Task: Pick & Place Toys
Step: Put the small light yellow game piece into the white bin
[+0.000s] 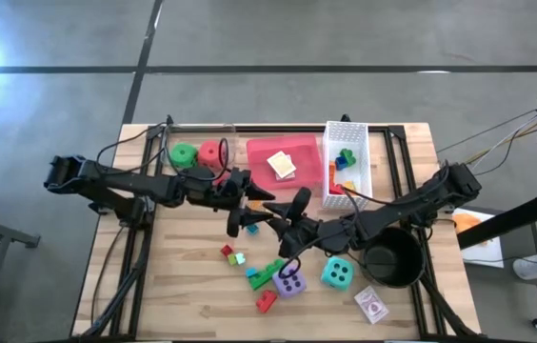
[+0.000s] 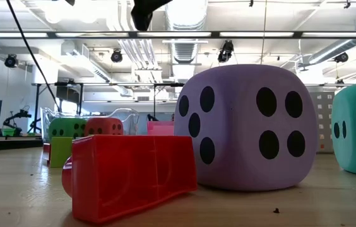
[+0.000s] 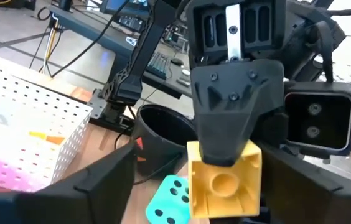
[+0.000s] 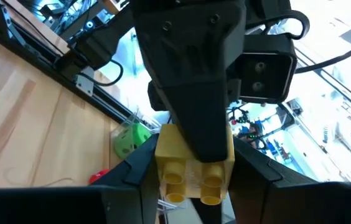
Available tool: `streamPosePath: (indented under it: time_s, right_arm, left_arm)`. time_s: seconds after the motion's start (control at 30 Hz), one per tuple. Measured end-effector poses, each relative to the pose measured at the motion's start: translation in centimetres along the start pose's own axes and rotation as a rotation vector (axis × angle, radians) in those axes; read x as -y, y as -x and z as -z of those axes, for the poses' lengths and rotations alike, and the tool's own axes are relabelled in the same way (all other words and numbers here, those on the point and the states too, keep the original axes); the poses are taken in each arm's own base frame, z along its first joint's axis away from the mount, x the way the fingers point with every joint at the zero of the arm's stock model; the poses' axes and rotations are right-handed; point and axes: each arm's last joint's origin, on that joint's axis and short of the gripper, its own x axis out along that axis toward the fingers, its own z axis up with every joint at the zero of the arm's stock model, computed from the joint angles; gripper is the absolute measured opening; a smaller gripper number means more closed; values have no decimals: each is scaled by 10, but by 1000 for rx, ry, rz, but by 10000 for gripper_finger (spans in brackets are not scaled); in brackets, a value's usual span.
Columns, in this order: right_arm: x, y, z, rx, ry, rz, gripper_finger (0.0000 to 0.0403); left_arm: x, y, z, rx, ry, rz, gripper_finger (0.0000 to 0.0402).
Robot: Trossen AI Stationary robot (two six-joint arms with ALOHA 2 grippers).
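Left wrist view: yellow brick (image 3: pixel 224 185) between tools.

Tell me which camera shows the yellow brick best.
The left wrist view: the yellow brick fills the foreground, hollow face toward the camera, under the right gripper. The right wrist view shows its studs partly covered by fingers. High view hides it behind the grippers; low view misses it.

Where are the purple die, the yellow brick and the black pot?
purple die (image 2: pixel 244 126), low view, dotted front face.
yellow brick (image 3: pixel 224 182), left wrist view, hollow face.
black pot (image 1: pixel 392 262), high view, inside.
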Motion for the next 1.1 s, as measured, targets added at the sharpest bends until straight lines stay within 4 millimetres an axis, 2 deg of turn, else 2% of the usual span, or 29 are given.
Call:
streamPosePath:
  time_s: [0.13, 0.3, 0.47, 0.57, 0.7, 0.83, 0.93, 1.1]
  right_arm:
    - [0, 0, 0, -1, -1, -1, 131]
    - [-1, 0, 2, -11, -28, -5, 131]
    - [1, 1, 4, -33, -64, -16, 131]
    - [11, 3, 7, -52, -102, -19, 131]
    - [33, 7, 15, -103, -182, -20, 131]
    - [66, 13, 34, -200, -325, 3, 131]
    - [95, 19, 58, -302, -462, 4, 131]
    - [144, 30, 109, -503, -775, 13, 131]
  left_arm:
    - [-2, 0, 4, -36, -24, -18, 346]
    - [-3, 2, 5, -61, -35, -56, 351]
    - [-1, 13, 3, -98, -68, -98, 352]
    - [3, 22, 1, -122, -93, -107, 352]
    - [5, 33, 3, -187, -100, -123, 352]
    - [2, 42, 10, -286, -86, -187, 352]
    - [0, 47, 15, -331, -78, -274, 353]
    - [-3, 54, 19, -353, -113, -427, 353]
